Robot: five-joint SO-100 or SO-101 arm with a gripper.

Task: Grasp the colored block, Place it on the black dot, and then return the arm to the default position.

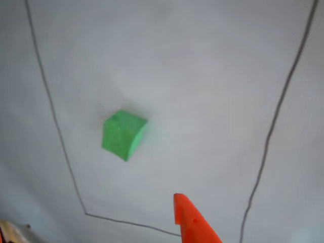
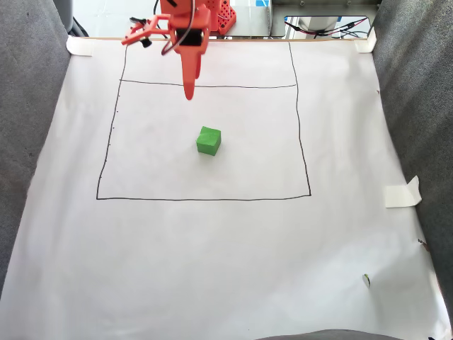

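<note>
Fixed view first: the green cube (image 2: 208, 140) sits on the white paper sheet (image 2: 212, 262), a little above the middle of the frame, inside a hand-drawn black rectangle (image 2: 204, 199) and nearer its upper line than its lower one. The orange gripper (image 2: 189, 91) hangs in the upper part of the frame, up and slightly left of the cube and well apart from it, its fingers tapering down to one sharp point that overlaps the rectangle's upper line; they look pressed together with nothing between them, though from this angle I cannot tell for certain how far they are parted. The cube looks matte and slightly rough, with soft edges, and is turned a little against the drawn lines. In the other view, one orange fingertip (image 1: 192, 220) pokes up from the bottom edge, right of centre, smooth glossy plastic with a small hole in it; the cube (image 1: 123, 134) lies up and to the left of it, clear of it, one corner pointing downward, its top face brighter than its shaded side. The thin dark line (image 1: 55, 126) runs down the left and bends along the bottom. At the right edge of the fixed view a piece of pale tape (image 2: 403, 193) holds the sheet to grey fabric (image 2: 417, 99).
</note>
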